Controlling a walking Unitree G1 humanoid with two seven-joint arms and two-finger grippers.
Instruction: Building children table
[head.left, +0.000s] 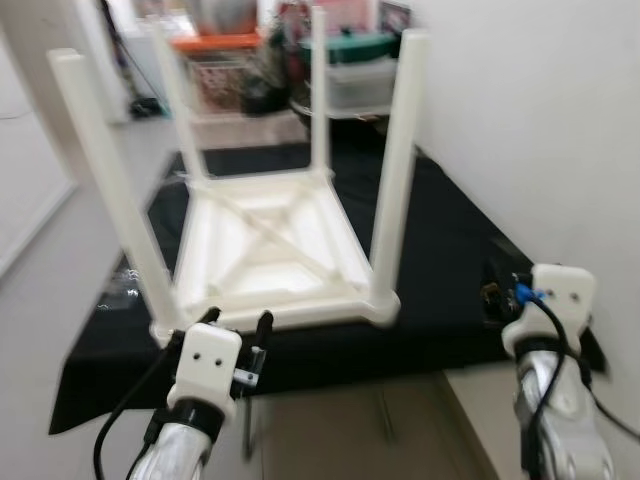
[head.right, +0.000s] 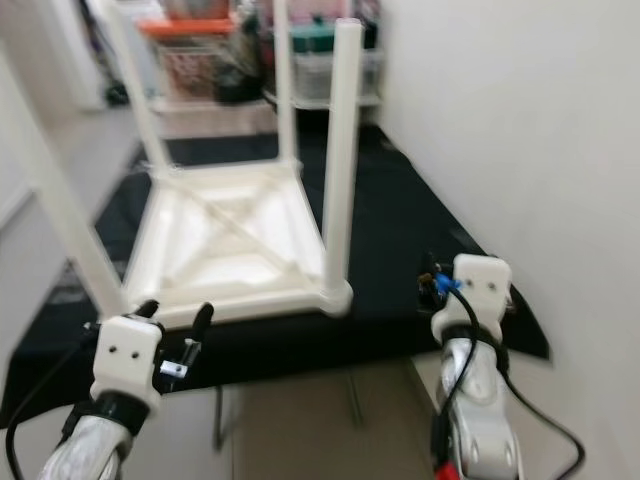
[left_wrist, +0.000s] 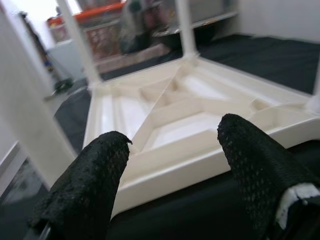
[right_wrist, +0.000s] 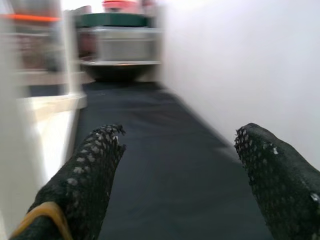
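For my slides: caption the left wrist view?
Open left gripper facing the upturned white table on a black cloth.

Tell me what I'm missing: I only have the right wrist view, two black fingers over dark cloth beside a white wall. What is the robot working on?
Observer: An upside-down white children's table on the black cloth, four legs up.
Operator: Is the other arm doing anything?
Observer: The left gripper is open, pointing at the table's near rim, holding nothing.
Operator: Where's my gripper relative to the table?
Observer: The right gripper, open, is to the table's right, near the wall.
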